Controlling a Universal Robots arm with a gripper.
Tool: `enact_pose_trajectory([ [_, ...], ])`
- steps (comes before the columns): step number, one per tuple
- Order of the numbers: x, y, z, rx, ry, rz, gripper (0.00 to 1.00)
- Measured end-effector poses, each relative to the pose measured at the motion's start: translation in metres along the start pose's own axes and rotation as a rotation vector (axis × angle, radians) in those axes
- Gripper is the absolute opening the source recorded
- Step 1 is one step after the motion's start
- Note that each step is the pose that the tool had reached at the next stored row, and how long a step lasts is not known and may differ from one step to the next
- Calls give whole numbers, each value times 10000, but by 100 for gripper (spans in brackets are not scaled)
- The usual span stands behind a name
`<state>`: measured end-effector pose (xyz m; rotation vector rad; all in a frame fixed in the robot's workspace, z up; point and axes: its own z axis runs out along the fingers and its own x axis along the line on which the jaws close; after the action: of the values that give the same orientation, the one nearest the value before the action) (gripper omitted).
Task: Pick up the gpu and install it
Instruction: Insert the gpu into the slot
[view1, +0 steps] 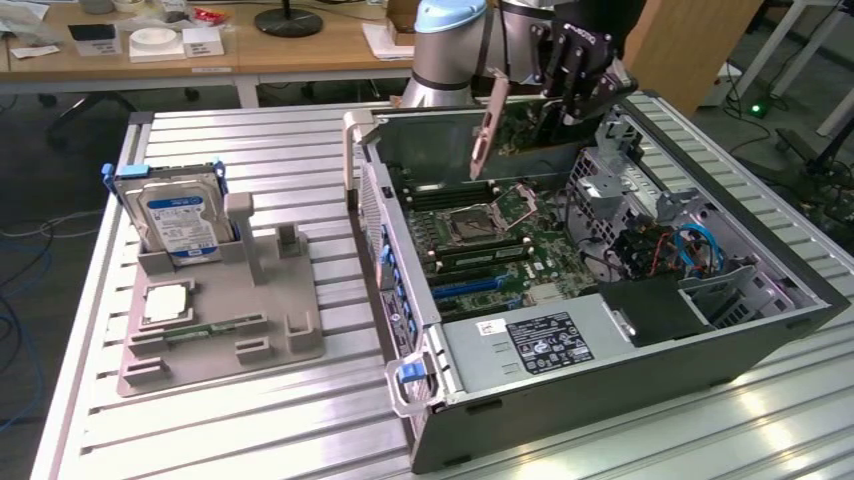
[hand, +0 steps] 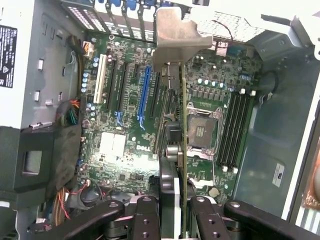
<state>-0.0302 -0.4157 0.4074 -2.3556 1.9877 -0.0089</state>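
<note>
**Position.** The gpu (view1: 527, 128) hangs on edge above the open side of the computer case (view1: 747, 330), over the case's far end. It is clear of the motherboard (view1: 507, 235) inside the case. Its metal bracket (hand: 172, 37) points toward the case's rear slot openings.

**Pincer.** The pincer (view1: 574, 100) is clenched on the gpu, with one finger against each face of the board near its upper edge.

**Handling (judgement).**
- The card looks light and stiff.
- It looks fragile: the bare circuit faces and the contact edge should not take a knock.
- Flat pressure on the two board faces, as now, appears sound. The bracket is thin and would probably bend if used as a handle.

**Surface and room.**
- The case lies on its side on a ribbed metal table (view1: 240, 130).
- Beside the case, toward the exterior view's left, a grey holder (view1: 254, 330) carries a hard drive (view1: 174, 215).
- Inside the case, room is tight. The processor socket (hand: 202, 130), memory slots (hand: 235, 127) and cable bundles crowd the motherboard, so I judge little margin for sideways error.
</note>
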Motion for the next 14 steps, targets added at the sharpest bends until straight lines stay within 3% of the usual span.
enact_pose_trajectory([
  [14,10,2,0,-48,-70,-1424,28],
])
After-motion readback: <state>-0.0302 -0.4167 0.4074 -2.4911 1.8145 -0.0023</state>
